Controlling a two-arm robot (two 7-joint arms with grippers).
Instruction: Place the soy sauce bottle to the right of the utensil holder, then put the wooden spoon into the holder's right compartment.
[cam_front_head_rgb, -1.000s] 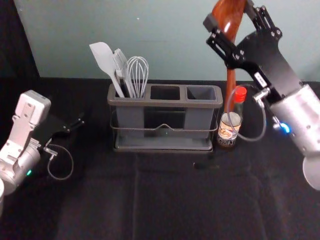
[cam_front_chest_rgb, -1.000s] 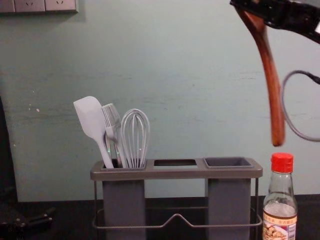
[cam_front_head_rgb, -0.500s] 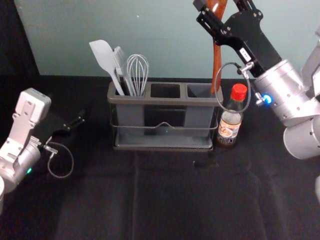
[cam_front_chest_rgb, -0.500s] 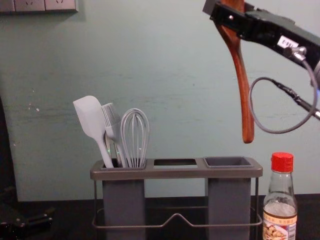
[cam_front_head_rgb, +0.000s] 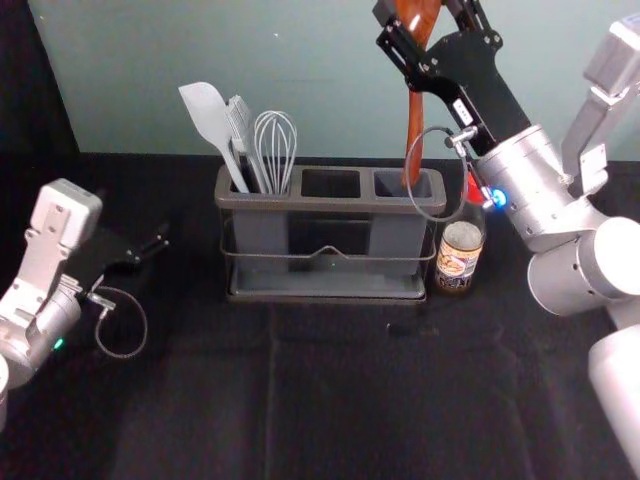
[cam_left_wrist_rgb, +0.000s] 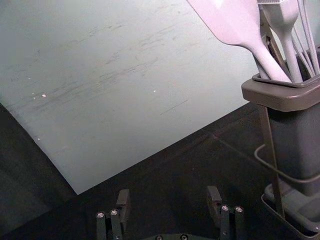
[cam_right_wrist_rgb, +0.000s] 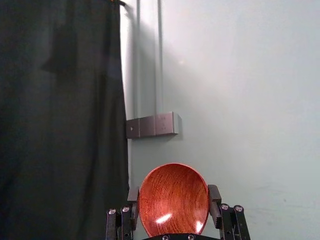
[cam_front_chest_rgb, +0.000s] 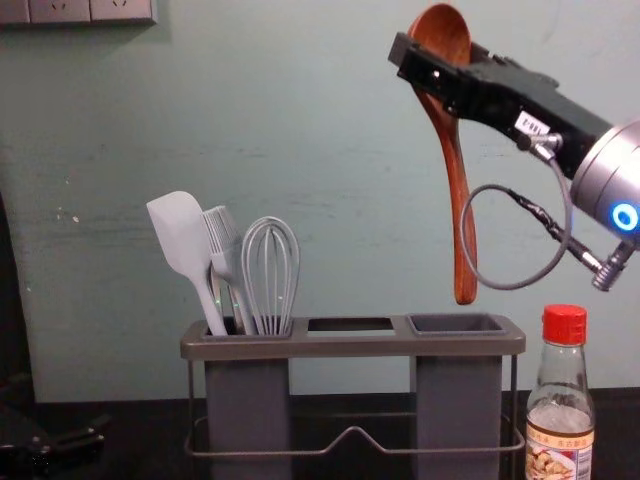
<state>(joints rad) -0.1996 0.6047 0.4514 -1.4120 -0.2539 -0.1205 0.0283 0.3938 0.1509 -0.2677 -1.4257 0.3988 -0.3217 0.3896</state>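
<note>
One glossy red-brown spoon (cam_front_chest_rgb: 455, 165) in right hand (cam_front_chest_rgb: 438, 52) above holder (cam_front_chest_rgb: 350, 347)

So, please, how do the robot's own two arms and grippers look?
Both arms are silvery, with rounded housings. The right arm has a blue light; the left arm has a green light. The left gripper and right gripper are black with shiny screws. Each has a grey cable loop; the right also bears a white label.
</note>
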